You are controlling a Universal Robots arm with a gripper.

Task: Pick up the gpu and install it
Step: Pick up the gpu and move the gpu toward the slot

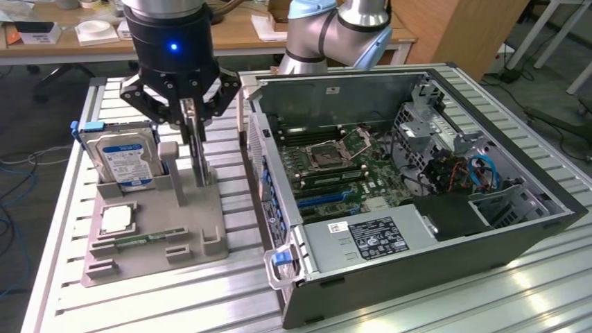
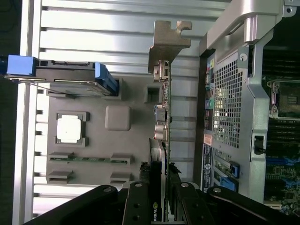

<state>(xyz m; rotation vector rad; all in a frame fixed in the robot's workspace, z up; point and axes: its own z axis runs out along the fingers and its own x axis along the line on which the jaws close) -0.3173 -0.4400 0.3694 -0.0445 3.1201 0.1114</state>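
A slatted metal table (image 1: 185, 298) carries two containers: one grey tray (image 1: 199, 243) on the exterior view's left and one open PC case (image 1: 518, 236) on the exterior view's right, standing just beside each other.

Nearest in the case sits one power supply (image 1: 370, 239) with a black label on top. One blue handle (image 1: 277, 260) sticks out of the case's near corner, on the side facing the tray.

The tray holds four parts. Nearest lies one green memory stick (image 1: 143, 238), flat in its slot. Just behind it one CPU (image 1: 116, 218) lies flat in a square pocket. Farther back one hard drive (image 1: 125, 159), in a blue carrier, stands upright at the tray's far left corner. To its right the gpu (image 1: 199, 166) stands on end, thin edge toward the exterior camera, its lower end at the tray. In the wrist view the gpu (image 2: 161, 117) runs edge-on between the tray and the case, with its silver bracket (image 2: 168, 44) at the end away from the claw.

The gripper (image 1: 190, 125) comes straight down from above and is clenched on the gpu's upper edge, one finger on each face of the card.

Farther into the case lies one motherboard (image 1: 370, 166) with one bare CPU socket (image 1: 333, 149); blue cables (image 1: 486, 173) curl at the right wall.

Beyond the table stand the arm's (image 1: 333, 31) pale joints and a wooden desk (image 1: 55, 41).
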